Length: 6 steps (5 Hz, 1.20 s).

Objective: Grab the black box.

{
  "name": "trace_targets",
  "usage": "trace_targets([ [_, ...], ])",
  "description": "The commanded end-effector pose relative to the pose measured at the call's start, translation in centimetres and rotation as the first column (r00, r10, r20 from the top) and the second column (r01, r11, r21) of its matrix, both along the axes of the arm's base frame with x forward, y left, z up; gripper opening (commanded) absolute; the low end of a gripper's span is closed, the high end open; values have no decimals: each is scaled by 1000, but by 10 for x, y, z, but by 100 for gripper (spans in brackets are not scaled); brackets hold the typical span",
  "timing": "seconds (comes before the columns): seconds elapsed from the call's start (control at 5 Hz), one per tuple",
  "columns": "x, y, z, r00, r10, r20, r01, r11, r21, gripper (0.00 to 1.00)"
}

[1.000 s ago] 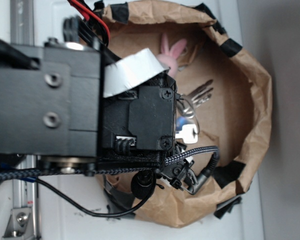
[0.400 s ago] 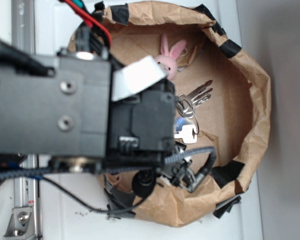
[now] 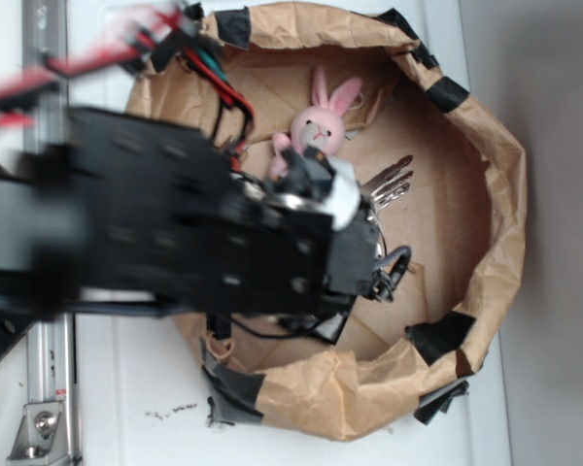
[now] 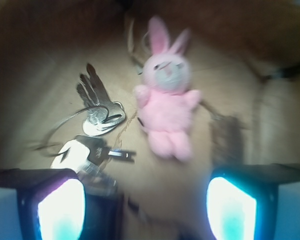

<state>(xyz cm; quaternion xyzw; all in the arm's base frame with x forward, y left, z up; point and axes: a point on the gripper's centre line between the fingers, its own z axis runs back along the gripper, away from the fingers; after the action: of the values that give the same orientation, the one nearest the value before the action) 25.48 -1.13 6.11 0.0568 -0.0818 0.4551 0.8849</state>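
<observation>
A white tabletop [image 3: 117,388] carries a crumpled brown paper bag [image 3: 486,194] rolled down into a shallow bowl, its rim patched with black tape [image 3: 442,335]; a metal rail [image 3: 41,388] runs along the left edge; the gripper [image 4: 145,200] hangs over the bag's floor with its two fingers [image 4: 55,205] set well apart, glowing pale at the bottom corners of the wrist view, between them the black box and bare brown paper, all of it blurred; just ahead of the fingers lies a pink bunny [image 4: 166,100] on its back, ears pointing away, and to its left a bunch of keys [image 4: 92,115] on a wire ring, one key with a white head nearest the left finger; in the exterior view the arm [image 3: 155,233], smeared by motion, covers the left and middle of the bag, red wires [image 3: 39,73] trailing off its top; the black box shows partly cut off at the bottom of the wrist view, just right of the left finger.
</observation>
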Motion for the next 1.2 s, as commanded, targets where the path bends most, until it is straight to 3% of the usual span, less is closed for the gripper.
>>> trace_targets([
  [0.0, -1, -23, -11, 998, -56, 6, 57, 996, -75, 100],
  [0.4, -16, -30, 15, 997, -46, 57, 53, 989, -137, 100],
  [1.0, 4, -45, -13, 998, -56, -6, 55, 989, -134, 100],
])
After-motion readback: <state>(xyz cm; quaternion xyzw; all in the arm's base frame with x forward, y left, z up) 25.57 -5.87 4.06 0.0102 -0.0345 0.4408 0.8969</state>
